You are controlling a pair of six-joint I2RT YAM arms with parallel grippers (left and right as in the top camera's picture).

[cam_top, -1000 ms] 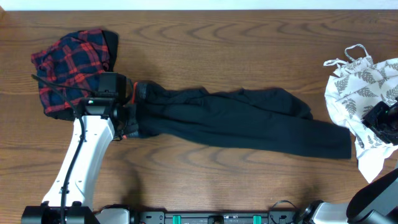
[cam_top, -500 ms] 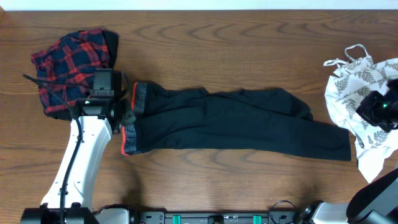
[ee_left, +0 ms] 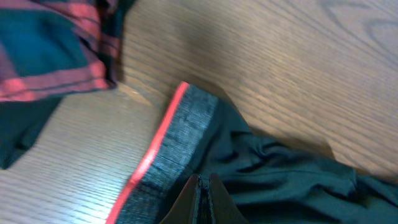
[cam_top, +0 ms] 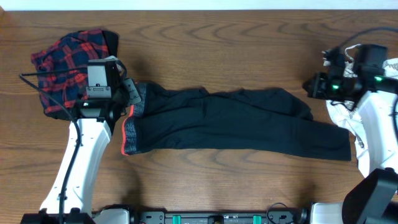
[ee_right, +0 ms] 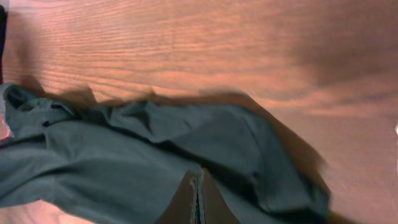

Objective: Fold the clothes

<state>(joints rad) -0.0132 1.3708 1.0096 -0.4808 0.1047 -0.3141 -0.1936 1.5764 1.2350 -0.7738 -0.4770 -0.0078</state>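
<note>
The long black leggings (cam_top: pixel 236 121) lie flat across the middle of the table, with the grey-and-red waistband (cam_top: pixel 129 127) at the left. My left gripper (cam_top: pixel 132 99) is shut and empty, just over the waistband's far corner. In the left wrist view its tips (ee_left: pixel 203 178) sit above the dark cloth beside the waistband (ee_left: pixel 180 137). My right gripper (cam_top: pixel 311 85) is shut and empty, hovering by the upper leg end. Its tips (ee_right: pixel 196 172) are over the leggings (ee_right: pixel 124 162). The red-navy plaid piece (cam_top: pixel 65 68) lies at the far left, and the white leaf-print top (cam_top: pixel 343 112) at the far right.
The plaid piece (ee_left: pixel 43 56) lies close behind the left gripper. The right arm reaches over the white top. Bare wood shows along the table's far side and in front of the leggings.
The left gripper moved to the waistband's far corner. The right arm swung in from the right edge, over the white top, to the leg end.
</note>
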